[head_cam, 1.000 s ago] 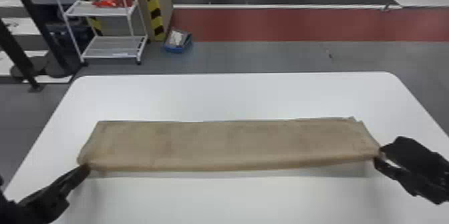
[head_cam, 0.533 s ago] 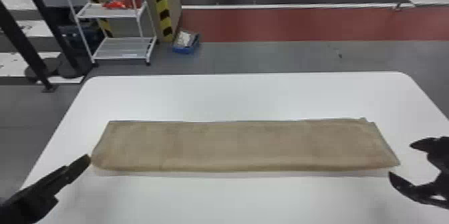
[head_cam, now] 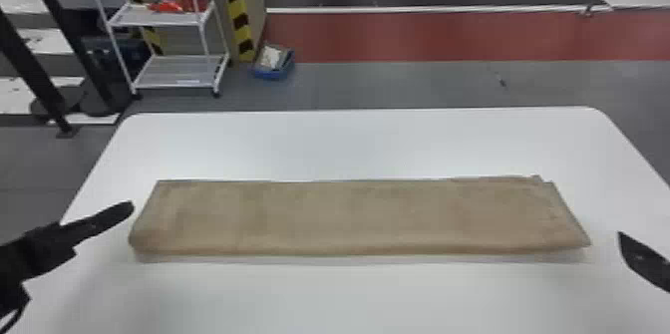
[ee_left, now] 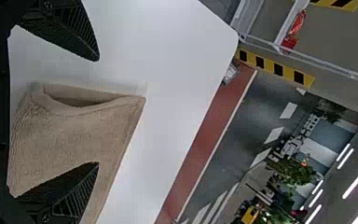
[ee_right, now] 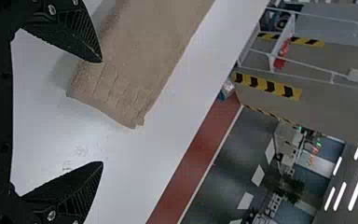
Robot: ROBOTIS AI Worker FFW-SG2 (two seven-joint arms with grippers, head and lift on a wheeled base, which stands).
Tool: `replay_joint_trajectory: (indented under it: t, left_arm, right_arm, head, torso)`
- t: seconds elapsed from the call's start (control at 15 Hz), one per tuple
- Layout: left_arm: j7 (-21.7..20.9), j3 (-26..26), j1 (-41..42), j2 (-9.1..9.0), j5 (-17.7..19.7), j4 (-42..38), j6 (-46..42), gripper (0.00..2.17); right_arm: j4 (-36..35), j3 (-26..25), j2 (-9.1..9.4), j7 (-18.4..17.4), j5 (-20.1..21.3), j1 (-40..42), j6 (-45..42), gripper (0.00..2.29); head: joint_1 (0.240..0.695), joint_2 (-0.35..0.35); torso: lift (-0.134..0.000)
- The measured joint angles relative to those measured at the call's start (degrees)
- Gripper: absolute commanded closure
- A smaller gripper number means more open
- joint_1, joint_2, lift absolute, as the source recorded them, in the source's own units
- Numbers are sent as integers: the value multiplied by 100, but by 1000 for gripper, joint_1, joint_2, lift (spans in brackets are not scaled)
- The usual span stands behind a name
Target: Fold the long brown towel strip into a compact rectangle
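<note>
My left gripper (head_cam: 130, 208) is just off the left end of the brown towel strip (head_cam: 349, 216), which lies flat and straight across the white table. At the right edge of the head view, one finger of my right gripper (head_cam: 629, 248) shows, a short way beyond the strip's right end. In the left wrist view my left gripper (ee_left: 98, 112) is open, with the layered, slightly gaping end of the towel (ee_left: 74, 140) beyond and between its fingers. My right gripper (ee_right: 102, 112) stands open in the right wrist view, near the towel's other end (ee_right: 121, 93), holding nothing.
The white table (head_cam: 359, 143) extends behind and in front of the strip. Past its far edge, on the floor, are a white shelf rack (head_cam: 179, 71) at the left and a blue bin (head_cam: 273, 66).
Both grippers have opened and drawn outward from the towel's ends, the right one farther to the right. The strip stays flat on the table; the head view has shifted a little.
</note>
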Motion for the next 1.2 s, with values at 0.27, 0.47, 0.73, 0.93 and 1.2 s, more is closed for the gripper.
replay_joint_trajectory:
  t: [0.27, 0.47, 0.73, 0.93, 1.2]
  left_arm:
    - [-101, -343, -482, 244, -839, 602, 0, 144]
    - [-482, -507, -800, 536, -1189, 1109, -110, 144]
    - [-1087, -685, -1112, 799, -1535, 1624, -135, 151]
    - [-1530, -751, -1305, 907, -1606, 1973, -104, 164]
    - [-1961, -866, -1393, 947, -1841, 2140, -73, 164]
  right_arm:
    - [437, -181, 254, -730, -1317, 253, -267, 127]
    - [688, -189, 380, -728, -1574, 343, -667, 127]
    - [760, -203, 397, -712, -1616, 386, -779, 127]
    - [787, -240, 393, -708, -1623, 388, -796, 130]
    - [813, -262, 386, -708, -1624, 388, -824, 130]
  head:
    - [695, 24]
    - [695, 42]
    - [695, 46]
    - [695, 34]
    - [695, 13]
  torso:
    - [-125]
    - [-125]
    - [-125]
    - [-125]
    - [-125]
